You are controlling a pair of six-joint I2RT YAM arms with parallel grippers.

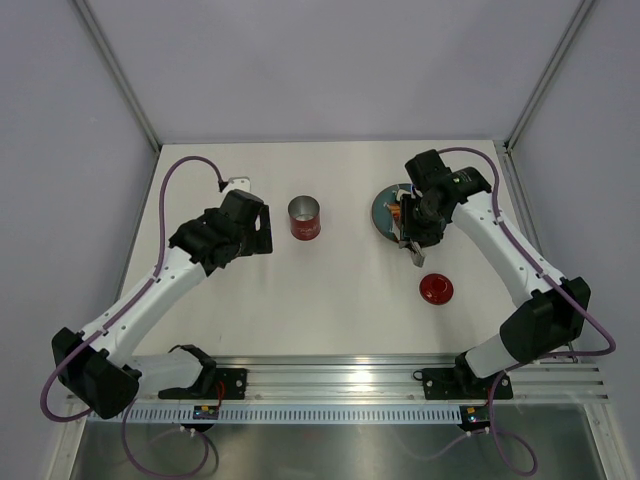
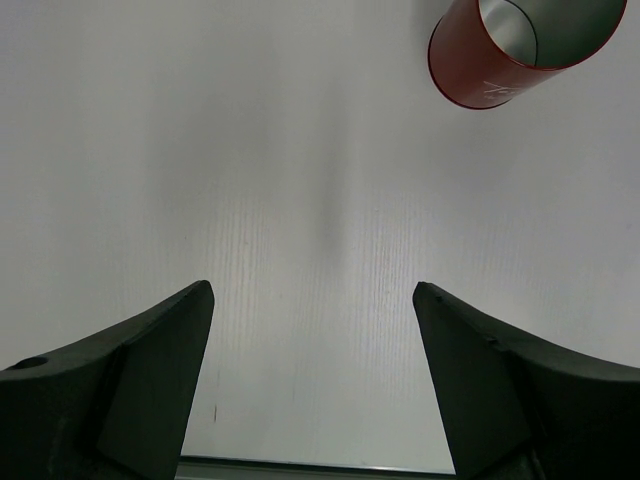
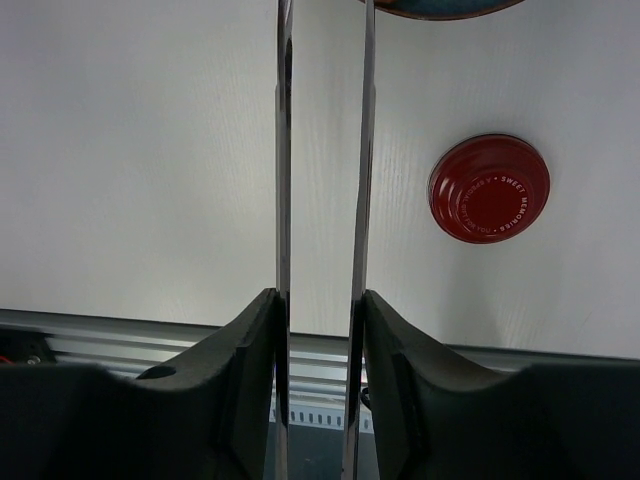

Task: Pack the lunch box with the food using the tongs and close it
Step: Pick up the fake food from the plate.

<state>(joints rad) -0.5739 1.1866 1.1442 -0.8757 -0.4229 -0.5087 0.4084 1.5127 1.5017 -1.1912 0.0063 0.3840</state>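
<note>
The red lunch box [image 1: 304, 218] stands upright and uncovered at mid-table, its silvery inside showing; the left wrist view has it at top right [image 2: 520, 50]. Its round red lid [image 1: 436, 289] lies flat near the right arm [image 3: 489, 188]. My right gripper [image 1: 418, 232] [image 3: 320, 300] is partly open around the silver tongs [image 3: 285, 150], one slim arm against each finger, a gap between the arms. The tongs run toward the blue-grey plate [image 1: 385, 205], where an orange piece of food [image 1: 394, 211] shows. My left gripper [image 1: 255, 235] [image 2: 312, 290] is open over bare table, left of the lunch box.
The plate's rim [image 3: 440, 8] shows at the top edge of the right wrist view. An aluminium rail [image 1: 330, 375] runs along the near table edge. Grey walls enclose the table at the back and sides.
</note>
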